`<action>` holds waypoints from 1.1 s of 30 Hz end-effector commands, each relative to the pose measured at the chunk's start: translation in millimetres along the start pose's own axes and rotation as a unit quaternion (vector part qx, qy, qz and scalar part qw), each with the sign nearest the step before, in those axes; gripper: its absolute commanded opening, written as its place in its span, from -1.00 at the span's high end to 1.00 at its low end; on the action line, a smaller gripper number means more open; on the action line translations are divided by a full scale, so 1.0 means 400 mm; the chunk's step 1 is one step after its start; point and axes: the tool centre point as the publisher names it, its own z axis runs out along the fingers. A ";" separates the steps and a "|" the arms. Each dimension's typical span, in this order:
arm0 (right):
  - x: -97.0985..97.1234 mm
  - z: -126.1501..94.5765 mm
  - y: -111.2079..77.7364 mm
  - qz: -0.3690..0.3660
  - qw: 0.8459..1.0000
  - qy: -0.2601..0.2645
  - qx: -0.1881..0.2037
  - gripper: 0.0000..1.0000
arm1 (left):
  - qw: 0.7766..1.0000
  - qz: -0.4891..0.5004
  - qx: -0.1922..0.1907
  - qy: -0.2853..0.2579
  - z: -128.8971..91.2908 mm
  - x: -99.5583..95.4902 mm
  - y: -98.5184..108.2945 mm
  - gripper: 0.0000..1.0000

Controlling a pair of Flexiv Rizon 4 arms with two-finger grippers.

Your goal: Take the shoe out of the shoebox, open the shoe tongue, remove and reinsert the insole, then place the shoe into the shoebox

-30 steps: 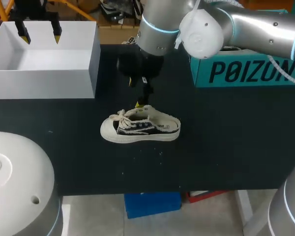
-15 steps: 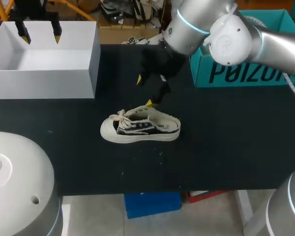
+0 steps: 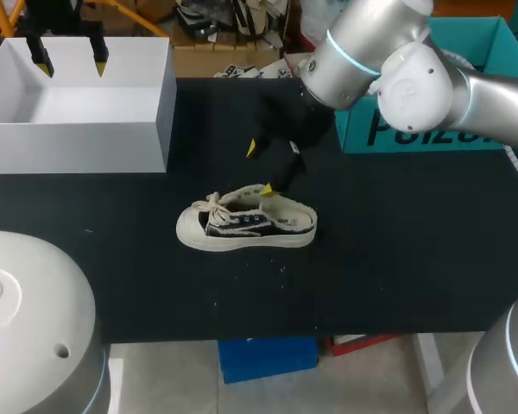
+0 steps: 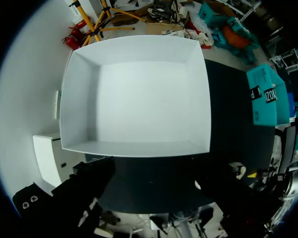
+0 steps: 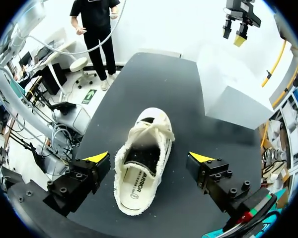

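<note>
On the black table (image 3: 397,259), well apart from the open white box (image 3: 160,112) under the spread left gripper (image 3: 69,60), the shoe (image 3: 246,226) stands on its sole, unheld. The right gripper (image 5: 149,159) hangs wide open above it, touching nothing. If it descends off-centre, a finger would likely shove or tip the light shoe, or pinch the collar rather than the insole (image 5: 136,187).

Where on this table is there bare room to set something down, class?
Free: the black tabletop right of the cream-and-black canvas sneaker, before the teal cardboard box; also left of the toe, before the open white box. Crowded: behind the sneaker, where the right hand is.
</note>
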 end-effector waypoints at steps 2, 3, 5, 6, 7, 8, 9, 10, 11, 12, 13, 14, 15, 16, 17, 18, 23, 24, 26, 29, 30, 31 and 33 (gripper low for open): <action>0.051 -0.014 -0.043 0.007 0.999 -0.032 -0.033 -1.00 | 1.000 -0.001 -0.001 -0.002 -0.001 0.001 0.001 -1.00; 0.055 -0.013 -0.050 0.008 0.999 -0.032 -0.033 -1.00 | 1.000 -0.001 -0.001 -0.002 -0.001 0.001 0.001 -1.00; 0.061 -0.011 -0.061 0.010 0.998 -0.037 -0.040 -1.00 | 1.000 -0.001 -0.001 -0.002 -0.001 0.001 0.001 -1.00; 0.063 -0.009 -0.066 0.012 0.998 -0.040 -0.044 -1.00 | 1.000 -0.001 -0.001 -0.002 -0.001 0.001 0.001 -1.00; 0.066 -0.006 -0.071 0.012 0.998 -0.042 -0.048 -1.00 | 1.000 -0.001 -0.001 -0.002 -0.001 0.001 0.001 -1.00; 0.068 -0.003 -0.076 0.012 0.998 -0.043 -0.049 -1.00 | 1.000 -0.001 -0.001 -0.002 -0.001 0.001 0.001 -1.00; 0.069 0.000 -0.082 0.010 0.998 -0.042 -0.050 -1.00 | 1.000 -0.001 -0.001 -0.002 -0.001 0.001 0.001 -1.00; 0.070 0.002 -0.088 0.007 0.998 -0.037 -0.047 -1.00 | 1.000 -0.001 -0.001 -0.002 -0.001 0.001 0.001 -1.00; 0.072 -0.001 -0.095 0.014 0.999 -0.032 -0.031 -1.00 | 1.000 -0.001 -0.001 -0.002 -0.001 0.001 0.001 -1.00; 0.072 -0.001 -0.095 0.014 0.999 -0.032 -0.031 -1.00 | 1.000 -0.001 -0.001 -0.002 -0.001 0.001 0.001 -1.00; 0.072 -0.001 -0.095 0.014 0.999 -0.032 -0.031 -1.00 | 1.000 -0.001 -0.001 -0.002 -0.001 0.001 0.001 -1.00; 0.072 -0.001 -0.095 0.014 0.999 -0.032 -0.031 -1.00 | 1.000 -0.001 -0.001 -0.002 -0.001 0.001 0.001 -1.00; 0.072 -0.001 -0.095 0.014 0.999 -0.032 -0.031 -1.00 | 1.000 -0.001 -0.001 -0.002 -0.001 0.001 0.001 -1.00; 0.072 -0.001 -0.095 0.014 0.999 -0.032 -0.031 -1.00 | 1.000 -0.001 -0.001 -0.002 -0.001 0.001 0.001 -1.00; 0.072 -0.001 -0.095 0.014 0.999 -0.032 -0.031 -1.00 | 1.000 -0.001 -0.001 -0.002 -0.001 0.001 0.001 -1.00; 0.072 -0.001 -0.095 0.014 0.999 -0.032 -0.031 -1.00 | 1.000 -0.001 -0.001 -0.002 -0.001 0.001 0.001 -1.00; 0.072 -0.001 -0.095 0.014 0.999 -0.032 -0.031 -1.00 | 1.000 -0.001 -0.001 -0.002 -0.001 0.001 0.001 -1.00; 0.072 -0.001 -0.095 0.014 0.999 -0.032 -0.031 -1.00 | 1.000 -0.001 -0.001 -0.002 -0.001 0.001 0.001 -1.00; 0.072 -0.001 -0.095 0.014 0.999 -0.032 -0.031 -1.00 | 1.000 -0.001 -0.001 -0.002 -0.001 0.001 0.001 -1.00; 0.072 -0.001 -0.095 0.014 0.999 -0.032 -0.031 -1.00 | 1.000 -0.001 -0.001 -0.002 -0.001 0.001 0.001 -1.00; 0.072 -0.001 -0.095 0.014 0.999 -0.032 -0.031 -1.00 | 1.000 -0.001 -0.001 -0.002 -0.001 0.001 0.001 -1.00; 0.072 -0.001 -0.095 0.014 0.999 -0.032 -0.031 -1.00 | 1.000 -0.001 -0.001 -0.002 -0.001 0.001 0.001 -1.00; 0.072 -0.001 -0.095 0.014 0.999 -0.032 -0.031 -1.00 | 1.000 -0.001 -0.001 -0.002 -0.001 0.001 0.001 -1.00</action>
